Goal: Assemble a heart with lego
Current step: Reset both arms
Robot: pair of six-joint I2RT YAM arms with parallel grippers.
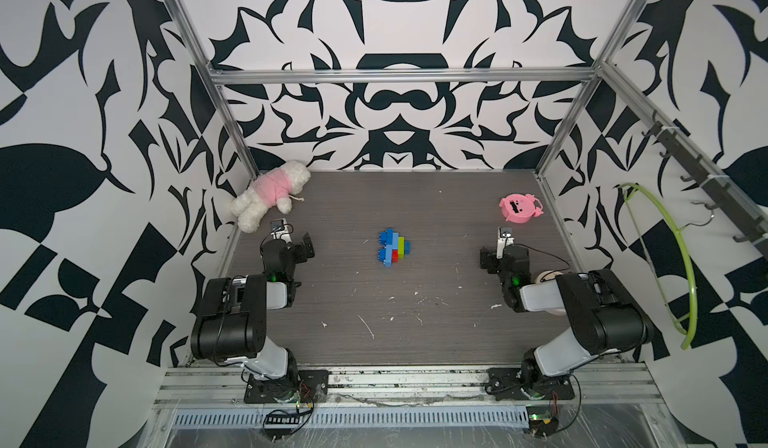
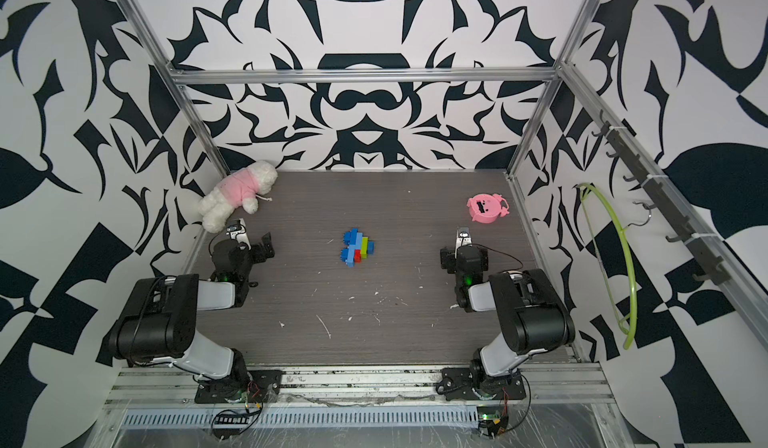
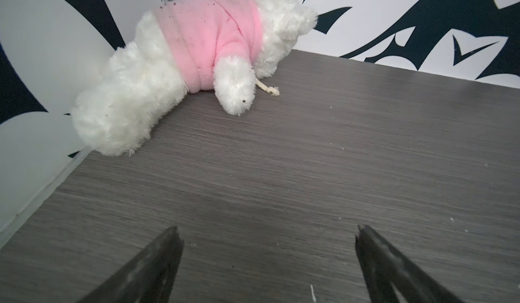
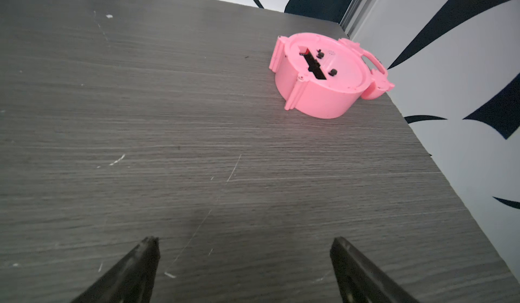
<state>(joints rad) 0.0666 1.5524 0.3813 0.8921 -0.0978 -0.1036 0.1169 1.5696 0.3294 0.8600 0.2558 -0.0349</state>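
Blue bricks, with lime green and red inside, form the heart (image 1: 394,247) at the middle of the table (image 1: 436,342). Both the left gripper (image 3: 267,235) and the right gripper (image 4: 243,244) stand with jaws apart, empty, well clear of it. Assembly judged complete; next move calls only for checking the joints.

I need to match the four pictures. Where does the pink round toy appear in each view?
Both top views: the toy lies at the far right of the table, near its back corner.
Right wrist: it lies ahead of the open right gripper, beside the wall.
Left wrist: not in it.
Shared landmark: the metal corner post beside the toy, in those three views.
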